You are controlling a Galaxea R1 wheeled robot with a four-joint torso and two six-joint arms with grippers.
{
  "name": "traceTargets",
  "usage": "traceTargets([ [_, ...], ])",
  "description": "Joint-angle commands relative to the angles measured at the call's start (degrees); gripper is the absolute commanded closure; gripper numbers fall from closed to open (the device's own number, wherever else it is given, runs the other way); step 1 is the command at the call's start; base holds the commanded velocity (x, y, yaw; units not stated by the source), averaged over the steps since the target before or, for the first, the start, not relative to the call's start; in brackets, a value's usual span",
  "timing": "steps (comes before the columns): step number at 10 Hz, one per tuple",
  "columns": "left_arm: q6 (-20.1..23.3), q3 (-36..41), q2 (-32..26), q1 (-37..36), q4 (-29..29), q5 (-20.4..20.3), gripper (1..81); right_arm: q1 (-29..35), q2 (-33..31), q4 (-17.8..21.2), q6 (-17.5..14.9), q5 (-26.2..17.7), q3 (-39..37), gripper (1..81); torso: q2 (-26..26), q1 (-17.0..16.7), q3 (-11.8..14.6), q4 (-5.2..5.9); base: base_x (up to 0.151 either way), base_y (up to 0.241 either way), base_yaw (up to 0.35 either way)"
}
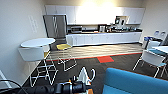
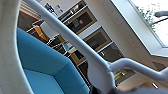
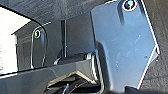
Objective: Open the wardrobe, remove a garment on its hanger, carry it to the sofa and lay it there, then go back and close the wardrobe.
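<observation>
The left gripper (image 1: 83,83), low in the head view, has its jaws closed on the hanger (image 2: 100,67), whose hook (image 1: 93,74) stands above it. The right jaws' state cannot be told. The blue sofa (image 1: 135,82) lies just beside, the round worktop (image 1: 37,42) well apart.

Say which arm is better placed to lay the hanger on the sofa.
Left, probably. In the left wrist view the hanger sits right at that arm's camera, with the blue sofa just beyond it. The head view shows the hanger at the left arm's end, beside the sofa.
</observation>
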Motion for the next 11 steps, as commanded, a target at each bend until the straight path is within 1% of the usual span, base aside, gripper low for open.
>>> traceTargets([
  [1,1.1,2.9,-0.1,-8.5,2.3,-1.9,81.1,2.2,0.7,0.2,-0.2,-3.2,0.3,1.0,0.0,0.0,0.0,0.0,0.0,0.0,-0.301],
  [6,1.1,3.0,0.5,-8.0,2.3,-1.8,81.1,2.1,0.7,0.3,-0.2,-3.1,0.3,1.0,0.0,0.0,0.0,0.0,0.0,0.0,-0.303],
  [7,1.1,3.1,0.7,-7.7,2.7,-0.8,81.1,2.1,0.7,0.2,-0.2,-3.1,0.3,1.0,0.0,0.0,0.0,0.0,0.0,0.0,-0.304],
  [11,1.0,3.1,0.5,-7.4,2.9,-0.7,81.1,2.3,0.7,0.2,-0.2,-3.2,0.3,1.0,0.0,0.0,0.0,0.0,0.0,0.0,-0.304],
])
